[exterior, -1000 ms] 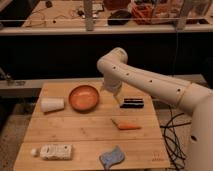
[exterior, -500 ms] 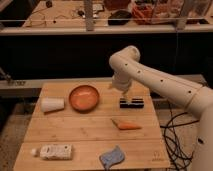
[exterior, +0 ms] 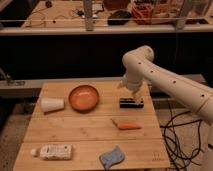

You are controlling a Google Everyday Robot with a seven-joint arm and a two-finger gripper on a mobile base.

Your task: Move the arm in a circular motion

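Arm (exterior: 165, 82) reaching in from 3 o'clock, elbow high over the tabletop (exterior: 90, 132) rear-right; claw (exterior: 133, 93) released, empty, hanging well above a dark block (exterior: 131, 103) w/ orange bowl (exterior: 83, 97) at its 9 o'clock—circle best kept level & clear of both.

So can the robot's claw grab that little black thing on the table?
Probably yes. The claw hangs open well above the black thing near the table's back right edge, with nothing between them.
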